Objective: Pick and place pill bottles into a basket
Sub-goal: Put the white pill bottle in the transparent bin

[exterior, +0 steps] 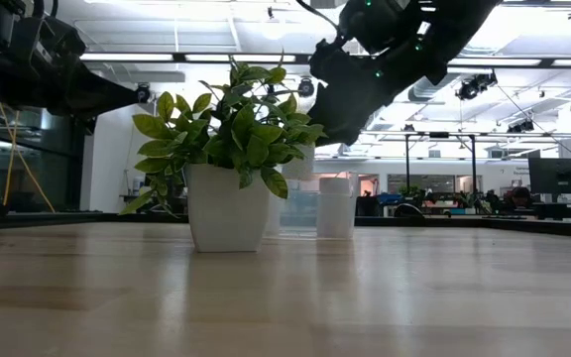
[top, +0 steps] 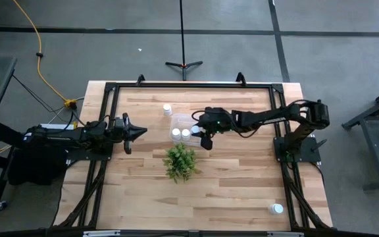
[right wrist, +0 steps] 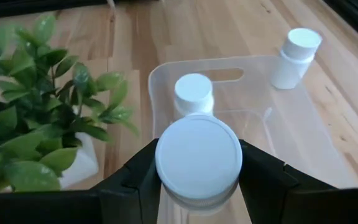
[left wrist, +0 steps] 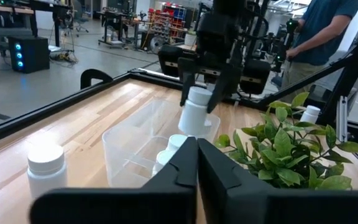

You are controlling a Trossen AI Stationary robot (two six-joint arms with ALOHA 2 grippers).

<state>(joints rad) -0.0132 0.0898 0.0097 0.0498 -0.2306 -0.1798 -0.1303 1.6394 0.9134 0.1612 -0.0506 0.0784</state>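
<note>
Workshop clutter behind the bench; right gripper fingers clamp a bottle above the bin, release next; left gripper waits closed

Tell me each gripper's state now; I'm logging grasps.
Left gripper: shut, empty, beside the basket.
Right gripper: shut on a pill bottle over the basket.

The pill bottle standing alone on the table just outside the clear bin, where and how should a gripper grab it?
Grip the pill bottle around its white cap or upper body, coming straight down from above. It stands upright with bare table around it, apart from the clear bin, so the fingers can close on opposite sides of the cylinder.
</note>
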